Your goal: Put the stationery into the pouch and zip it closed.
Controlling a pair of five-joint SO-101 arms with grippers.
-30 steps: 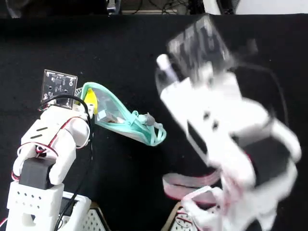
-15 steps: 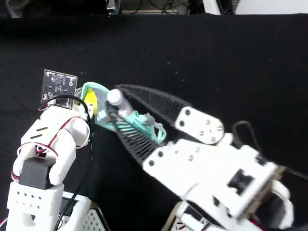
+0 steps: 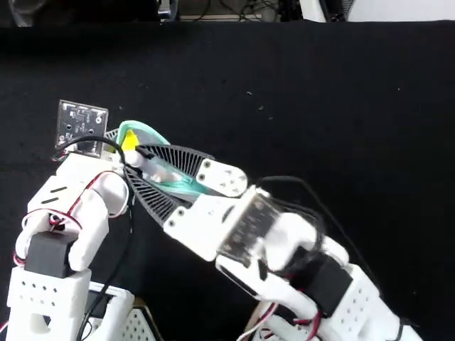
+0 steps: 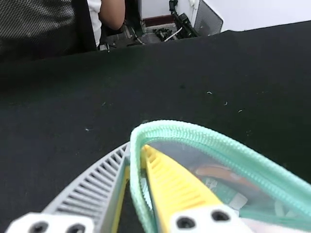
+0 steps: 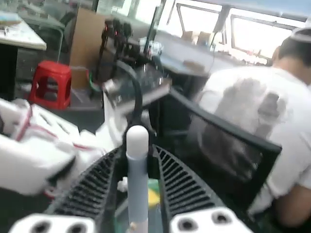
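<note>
As the right jaws swung the gripped pen [image 5: 137,184] down to the pouch [image 3: 142,133], the left jaws pinched its rim, ready for dropping.

A lab or work room: a table with a black cloth top [image 3: 334,99], big bright windows [image 5: 252,34], a small red plastic stool [image 5: 48,82], tangled black wires [image 4: 170,31].
</note>
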